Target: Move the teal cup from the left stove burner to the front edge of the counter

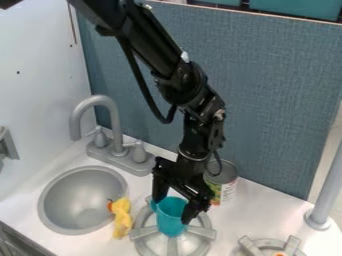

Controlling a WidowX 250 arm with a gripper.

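Single black arm (180,80) from the upper left, its gripper (172,211) at lower centre of frame, above the grey burner (144,233). Blue cup (171,218) between and partly below the fingertips, long axis near upright, mouth up, what looks like its handle (153,205) toward frame left. Fingers spread wide, one either side of the cup's upper part; whether they press on it, cannot tell.
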